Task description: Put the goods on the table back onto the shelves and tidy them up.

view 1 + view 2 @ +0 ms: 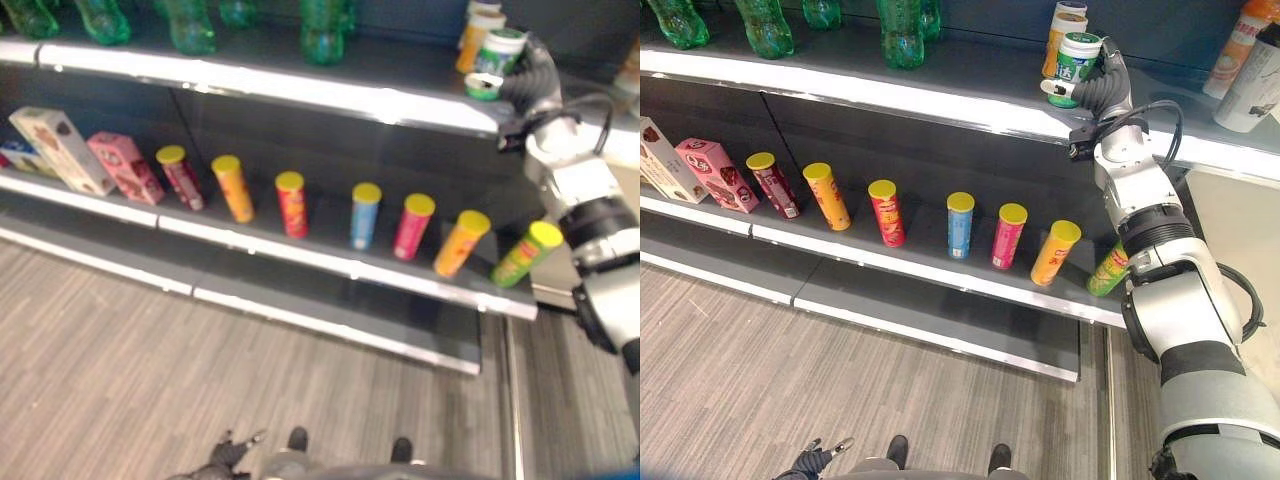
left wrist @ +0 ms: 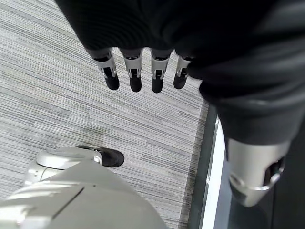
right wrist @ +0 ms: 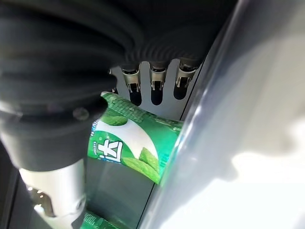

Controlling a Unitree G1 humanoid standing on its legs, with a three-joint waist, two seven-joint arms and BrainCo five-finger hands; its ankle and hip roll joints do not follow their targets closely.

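Grey wood-grain floor [image 1: 760,370] lies closest to the head camera, and low over it hangs the left hand [image 2: 143,71], its dark-tipped fingers [image 2: 135,78] straight, spread a little and holding nothing.

Beyond the floor stands a dark shelf unit with bright metal edging. On its middle shelf [image 1: 890,262] a row of tall tubes with yellow lids stands in a line, near one another but apart: a dark red tube [image 1: 772,184], an orange tube [image 1: 827,196], a red tube [image 1: 887,212], a blue tube [image 1: 959,224], a pink tube [image 1: 1007,235], a second orange tube [image 1: 1055,252] and a green tube [image 1: 1107,270], the last partly hidden behind the right arm. At the left end of that shelf a pink carton [image 1: 717,175] leans beside a pale cream carton [image 1: 662,160].

On the upper shelf [image 1: 940,95] stand several green plastic bottles [image 1: 902,32], and further right a white and orange container [image 1: 1065,30].

The right hand [image 1: 1092,92] is raised to the front edge of the upper shelf, with fingers and thumb open around a squat green and white canister [image 1: 1077,62]. The canister seems to be upright at the shelf's edge, just in front of the white and orange container; whether its base touches the shelf cannot be told. In the right wrist view the canister [image 3: 136,143] sits between the thumb and fingers.
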